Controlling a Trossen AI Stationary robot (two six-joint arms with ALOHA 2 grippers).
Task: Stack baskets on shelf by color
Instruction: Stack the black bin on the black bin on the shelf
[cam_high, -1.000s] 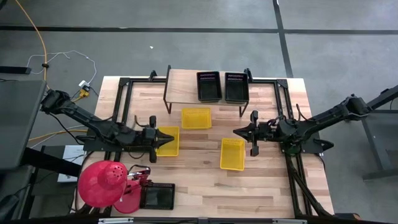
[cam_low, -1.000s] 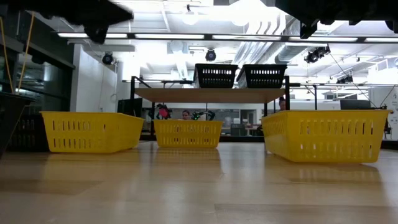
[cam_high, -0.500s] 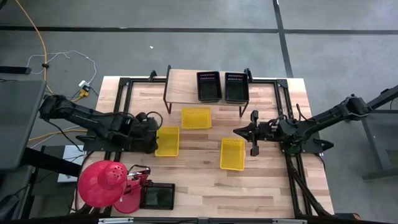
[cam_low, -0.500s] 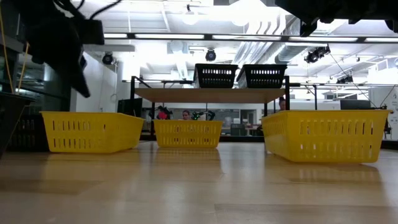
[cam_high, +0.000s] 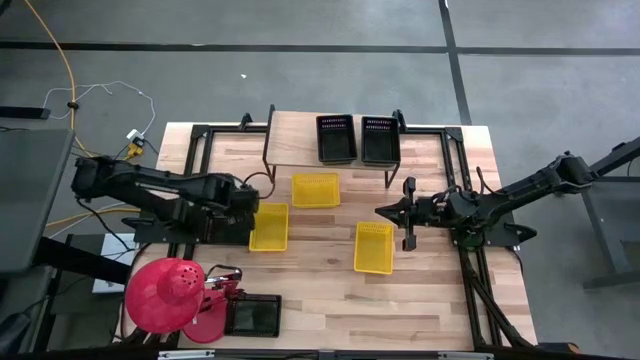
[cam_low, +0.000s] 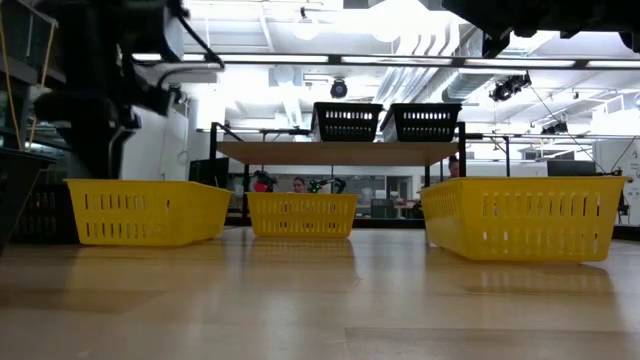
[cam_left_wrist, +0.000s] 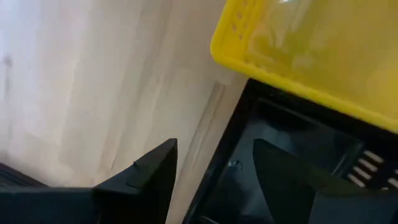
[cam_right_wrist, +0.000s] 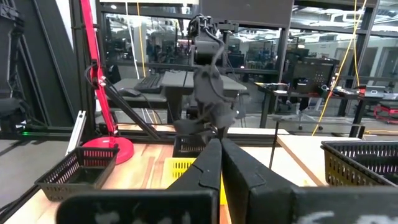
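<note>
Pulled back toward nine o'clock off the left yellow basket (cam_high: 269, 227), left gripper (cam_high: 243, 205) now at its edge, fingers half open. Right gripper (cam_high: 385, 212) clamped shut, empty, above the right yellow basket (cam_high: 373, 247). Two black baskets (cam_high: 336, 139) on the shelf (cam_high: 295, 132) at twelve o'clock.

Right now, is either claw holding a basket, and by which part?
Neither. The left claw stands open by the left yellow basket, gripping nothing; the right claw is shut and empty.

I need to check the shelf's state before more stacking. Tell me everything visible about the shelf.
The shelf is a low rack with a light wood plank top on thin black metal legs, standing at the table's far edge. Two black baskets sit side by side on its right part; the left part is bare. One yellow basket lies just in front of it.
</note>
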